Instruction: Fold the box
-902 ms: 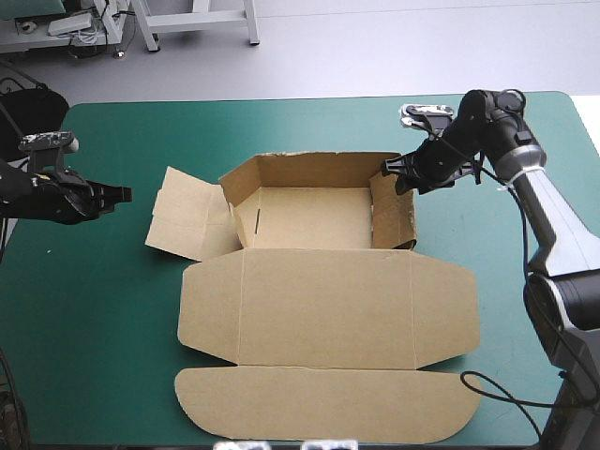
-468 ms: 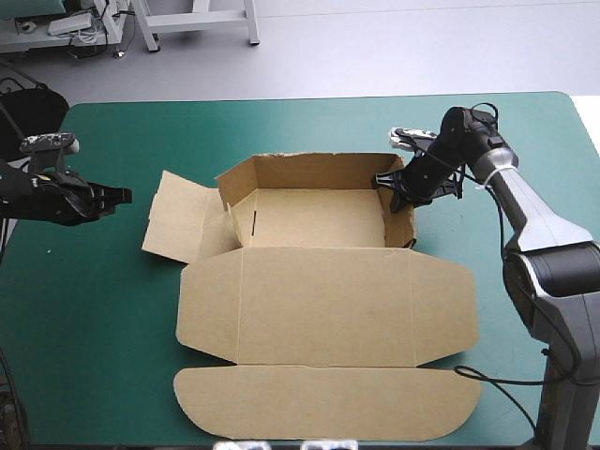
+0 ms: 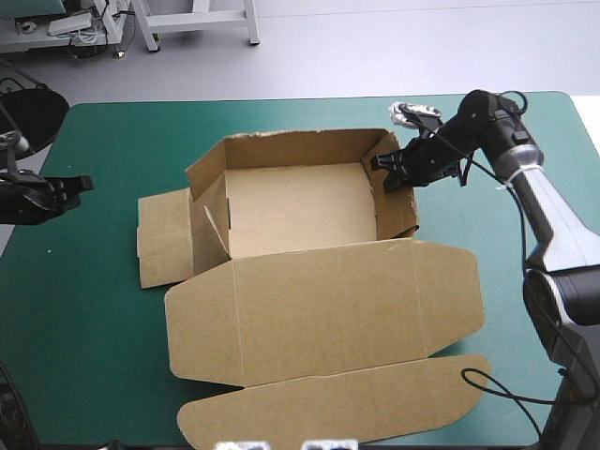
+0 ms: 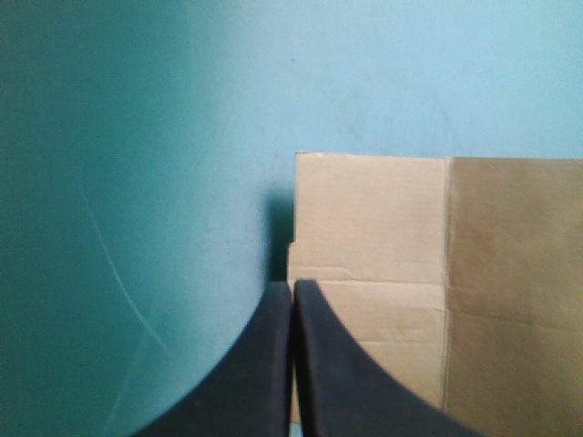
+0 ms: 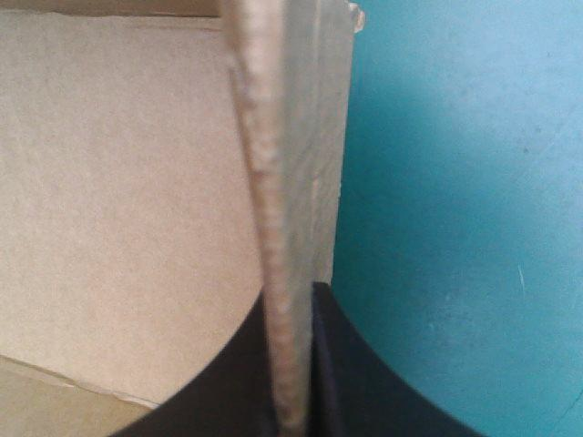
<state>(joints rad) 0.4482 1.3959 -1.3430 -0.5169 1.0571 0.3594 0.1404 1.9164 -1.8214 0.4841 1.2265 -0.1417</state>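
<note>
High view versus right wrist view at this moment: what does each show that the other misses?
Only the high view: the whole box, its lid flat toward the near edge, the left flap lying on the cover, and the left pincer apart from the box. Only the right wrist view: the right wall seen edge-on, clamped between the fingers. Both: the right pincer on that wall, the box floor, and the teal-green cover.
</note>
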